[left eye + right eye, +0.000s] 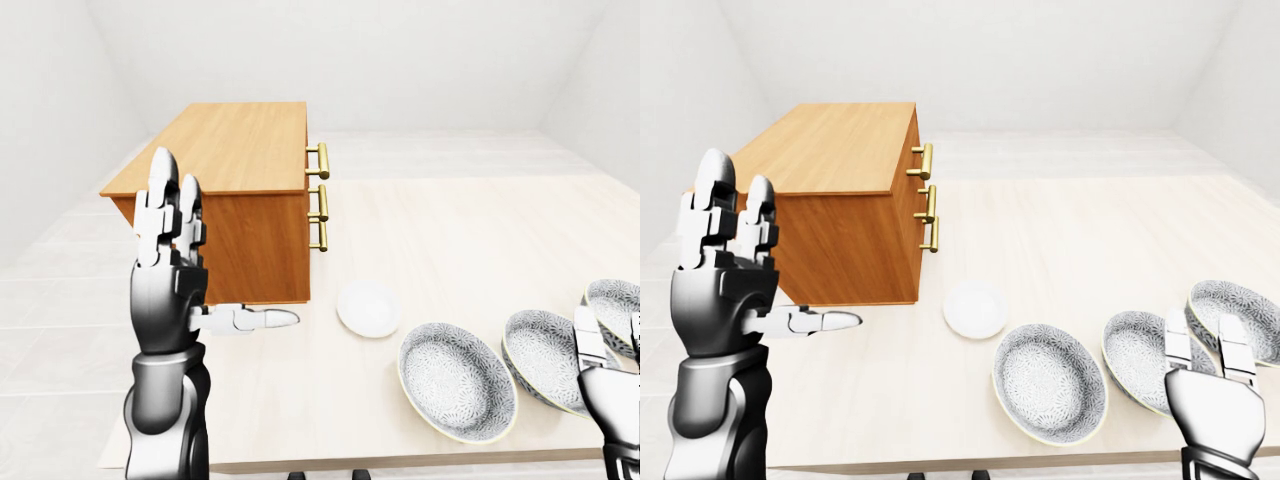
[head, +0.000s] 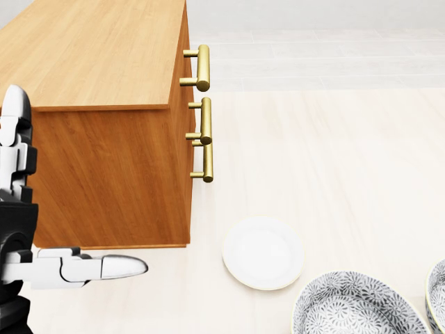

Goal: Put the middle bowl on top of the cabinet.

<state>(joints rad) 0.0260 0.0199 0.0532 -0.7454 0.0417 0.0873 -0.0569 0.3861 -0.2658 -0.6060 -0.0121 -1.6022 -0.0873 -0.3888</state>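
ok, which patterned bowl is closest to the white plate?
The leftmost bowl in the right-eye view, beside the plate; the middle bowl and rightmost bowl lie further right.

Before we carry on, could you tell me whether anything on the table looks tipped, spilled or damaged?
Nothing stands out. The cabinet stands upright, the white plate lies flat beside it, and the three bowls sit mouth-up in a row, empty.

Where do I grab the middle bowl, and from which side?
I'd pinch the middle bowl by its rim, at the edge nearest the bottom of the right-eye view, bringing the right hand in from there. It sits upright, shallow and flared, so only the rim offers a hold, and the left bowl and right bowl crowd its sides.
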